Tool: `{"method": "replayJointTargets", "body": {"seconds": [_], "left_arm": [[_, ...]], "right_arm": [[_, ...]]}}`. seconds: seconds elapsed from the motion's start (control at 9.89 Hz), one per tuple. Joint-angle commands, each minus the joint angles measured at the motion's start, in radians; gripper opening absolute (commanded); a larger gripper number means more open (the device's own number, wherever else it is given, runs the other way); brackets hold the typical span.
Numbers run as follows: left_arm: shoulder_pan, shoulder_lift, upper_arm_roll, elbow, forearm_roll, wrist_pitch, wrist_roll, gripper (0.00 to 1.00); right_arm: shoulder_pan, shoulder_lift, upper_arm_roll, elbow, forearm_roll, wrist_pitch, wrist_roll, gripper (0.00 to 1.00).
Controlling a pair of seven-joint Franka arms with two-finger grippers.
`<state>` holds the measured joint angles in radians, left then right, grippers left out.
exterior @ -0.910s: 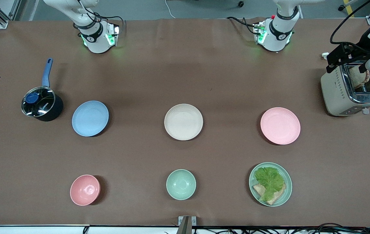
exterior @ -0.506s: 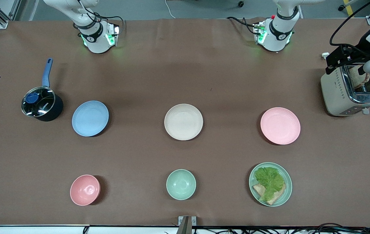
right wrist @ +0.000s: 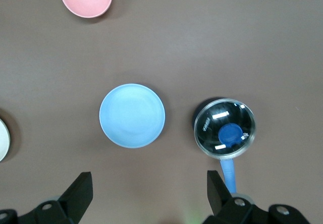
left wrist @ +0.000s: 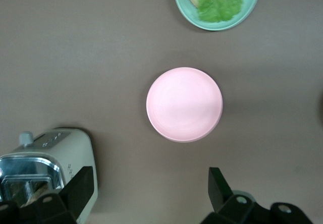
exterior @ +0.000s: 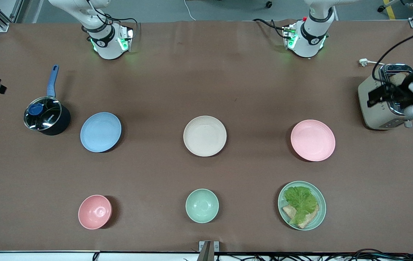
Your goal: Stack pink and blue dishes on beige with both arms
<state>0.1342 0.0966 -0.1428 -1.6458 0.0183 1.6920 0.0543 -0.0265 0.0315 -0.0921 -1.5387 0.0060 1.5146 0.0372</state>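
Left gripper (left wrist: 149,191) is hanging over the toaster (exterior: 384,105), jaws wide, empty; pink plate (exterior: 313,140) is lying at its 8 o'clock in the front view. Right gripper (right wrist: 149,191) is equally spread, empty, high over the counter; blue plate (exterior: 100,132) is resting beside the pot (exterior: 46,116). Beige plate (exterior: 204,136) is sitting between both plates.

Front camera high, facing my bases. My wrist cameras look straight down from height: left shares pink plate (left wrist: 184,104) (exterior: 313,140), right shares blue plate (right wrist: 132,115) (exterior: 100,132).

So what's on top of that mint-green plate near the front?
The round mint-green plate holds a ruffled green lettuce leaf lying over a slice of brown bread. The leaf covers much of the bread, so anything beneath stays hidden.
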Motion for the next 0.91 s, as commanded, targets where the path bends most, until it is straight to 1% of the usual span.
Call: {"method": "replayJointTargets", "body": {"seconds": [0.0, 0.1, 0.2, 0.3, 0.4, 0.51, 0.61, 0.71, 0.81], "left_arm": [[0.005, 0.008, -0.001, -0.257, 0.012, 0.282, 0.012, 1.00], [0.005, 0.043, -0.001, -0.314, 0.012, 0.385, 0.051, 1.00], [0.016, 0.095, -0.001, -0.324, 0.012, 0.444, 0.108, 1.00], [0.039, 0.145, -0.004, -0.330, 0.012, 0.493, 0.166, 1.00], [0.048, 0.193, -0.003, -0.359, 0.012, 0.588, 0.217, 1.00], [0.054, 0.236, -0.004, -0.383, 0.012, 0.673, 0.238, 1.00], [0.054, 0.276, -0.004, -0.387, 0.012, 0.699, 0.260, 1.00], [0.056, 0.314, -0.004, -0.384, 0.012, 0.704, 0.269, 0.94], [0.056, 0.345, -0.004, -0.385, 0.012, 0.721, 0.278, 0.85]], "right_arm": [[0.002, 0.051, 0.000, -0.156, 0.023, 0.183, -0.087, 1.00], [0.000, 0.100, 0.000, -0.181, 0.025, 0.228, -0.127, 1.00], [-0.001, 0.151, 0.000, -0.204, 0.032, 0.278, -0.187, 1.00], [-0.007, 0.198, -0.003, -0.233, 0.073, 0.332, -0.251, 1.00], [-0.012, 0.227, -0.008, -0.282, 0.130, 0.408, -0.323, 1.00], [-0.015, 0.251, -0.008, -0.341, 0.169, 0.494, -0.386, 1.00], [-0.018, 0.277, -0.011, -0.397, 0.213, 0.580, -0.451, 1.00], [-0.032, 0.316, -0.011, -0.423, 0.265, 0.631, -0.544, 1.00], [-0.053, 0.358, -0.018, -0.426, 0.332, 0.645, -0.653, 1.00]]}}
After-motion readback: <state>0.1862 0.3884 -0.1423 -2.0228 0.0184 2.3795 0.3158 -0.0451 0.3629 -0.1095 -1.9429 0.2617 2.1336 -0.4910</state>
